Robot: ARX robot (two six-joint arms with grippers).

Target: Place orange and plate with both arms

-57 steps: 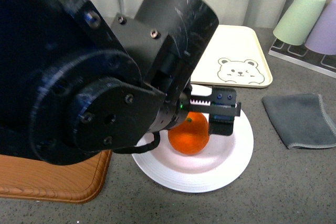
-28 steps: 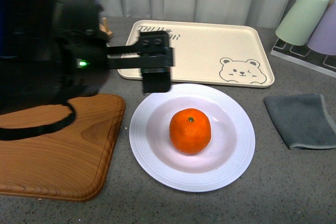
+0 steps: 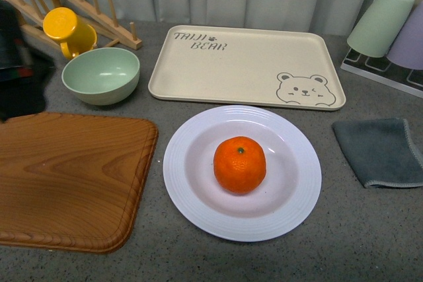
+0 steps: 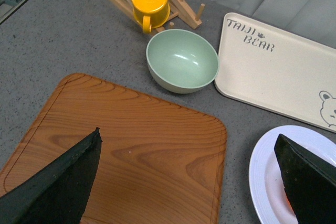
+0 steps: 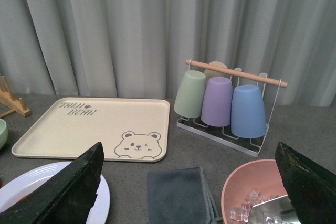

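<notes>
The orange (image 3: 239, 164) sits in the middle of the plate (image 3: 192, 196), touching its bowl; the plate rests on the counter (image 3: 370, 229) in the lower centre of the front view, between the wooden board (image 3: 66, 176) at the left and the grey cloth (image 3: 380, 150) at the right, just below the bear tray (image 3: 244, 64). Both are round, so neither has a long axis to line up with. The left gripper (image 4: 187, 140) hangs over the board with its jaws spread wide and nothing between them; in its wrist view the plate lies at the lower right, off to one side of the gripper and not between the jaws. The right gripper (image 5: 189, 150) is wide too and empty; its wrist view shows the plate in the lower left corner, apart from the jaws. Of the arms, only a dark blur of the left arm (image 3: 20, 80) shows in the front view, at the left edge; which arm is nearer I cannot tell. The fruit looks already placed; any further move would likely be the left arm drawing back out of view.
</notes>
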